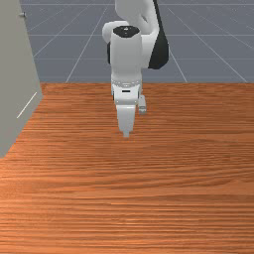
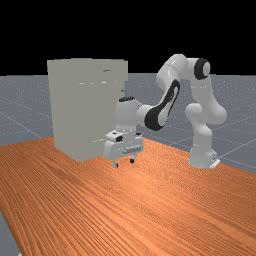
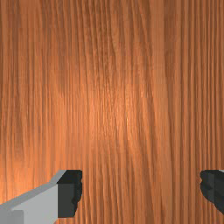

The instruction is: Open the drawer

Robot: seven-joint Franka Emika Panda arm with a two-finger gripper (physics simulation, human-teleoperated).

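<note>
Pincer (image 2: pixel 124 163) hung spread and empty above the tabletop (image 2: pixel 150 210), near the pale cabinet (image 2: pixel 70 110), presumably held clear so it could turn without scraping; the drawer (image 2: pixel 95 73) seemed to be the cabinet's upper section, likely needing a raised reach.

The cabinet (image 2: pixel 80 115) is a tall, plain, grey-beige box. It stands upright on the bench (image 2: pixel 150 200), at the front view's left edge. In the far view, its upper section (image 2: pixel 90 71) projects beyond the lower body toward the right. A small metallic handle (image 1: pixel 22 15) protrudes from the cabinet. The drawer's outline and open or closed state cannot be determined.
</note>
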